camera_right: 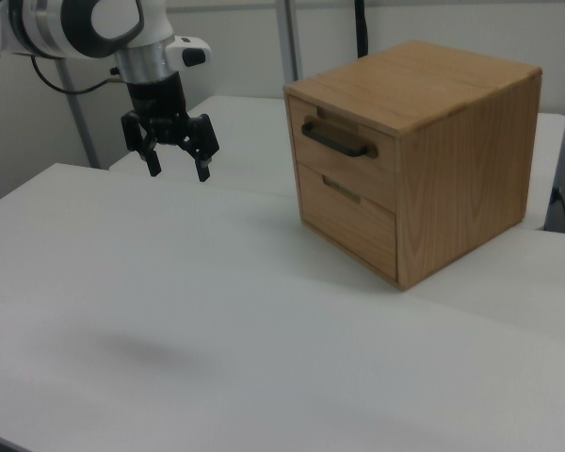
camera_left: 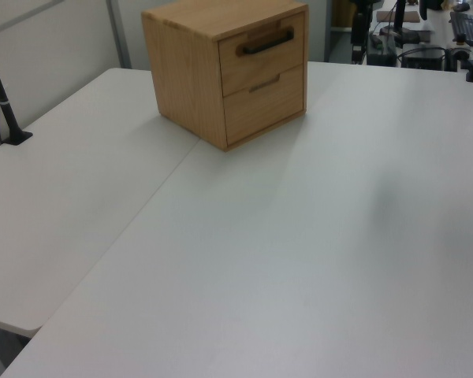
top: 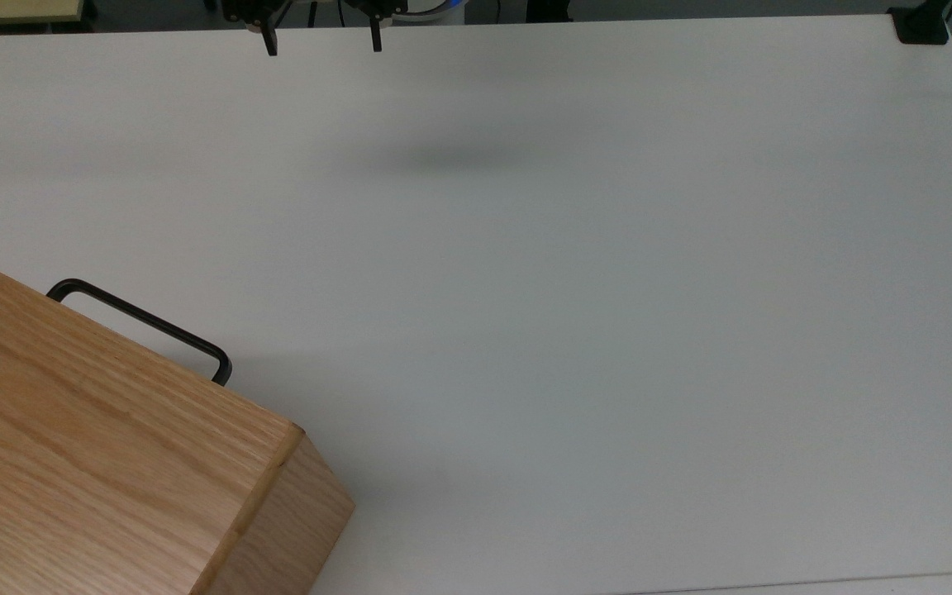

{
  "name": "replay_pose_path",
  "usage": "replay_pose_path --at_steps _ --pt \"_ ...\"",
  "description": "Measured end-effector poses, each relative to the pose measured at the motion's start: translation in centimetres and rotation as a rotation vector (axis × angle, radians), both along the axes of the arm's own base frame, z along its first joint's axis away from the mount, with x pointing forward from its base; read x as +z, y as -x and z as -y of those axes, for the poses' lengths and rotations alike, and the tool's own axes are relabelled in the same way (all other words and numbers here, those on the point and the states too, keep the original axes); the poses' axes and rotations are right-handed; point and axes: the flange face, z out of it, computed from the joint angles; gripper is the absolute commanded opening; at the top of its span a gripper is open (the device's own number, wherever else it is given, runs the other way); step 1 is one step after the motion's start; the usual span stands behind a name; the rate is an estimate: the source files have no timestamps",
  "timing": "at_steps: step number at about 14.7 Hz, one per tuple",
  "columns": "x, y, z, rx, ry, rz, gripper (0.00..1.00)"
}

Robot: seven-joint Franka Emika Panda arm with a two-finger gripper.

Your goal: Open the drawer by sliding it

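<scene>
Oak cabinet (camera_right: 424, 151), boxy w/ visible grain, sits on a smooth white table (camera_right: 217, 320). One drawer (camera_right: 344, 141) of two is up top, flush in the front, black bar handle (camera_right: 337, 138) across it. Gripper (camera_right: 177, 170) hangs above the table well apart from it, fingers spread, holding nothing.

White rounded arm (camera_right: 94, 24), silver wrist ring, black two-finger gripper (camera_right: 176, 169)
</scene>
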Motion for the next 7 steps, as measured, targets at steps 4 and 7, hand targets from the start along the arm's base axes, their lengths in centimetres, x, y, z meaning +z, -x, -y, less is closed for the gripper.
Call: replay_pose_path --at_steps 4,7 --pt "-0.06 -0.03 0.02 -0.002 0.0 -0.001 1.0" --pt "-0.07 -0.04 0.03 -0.003 0.0 -0.001 1.0"
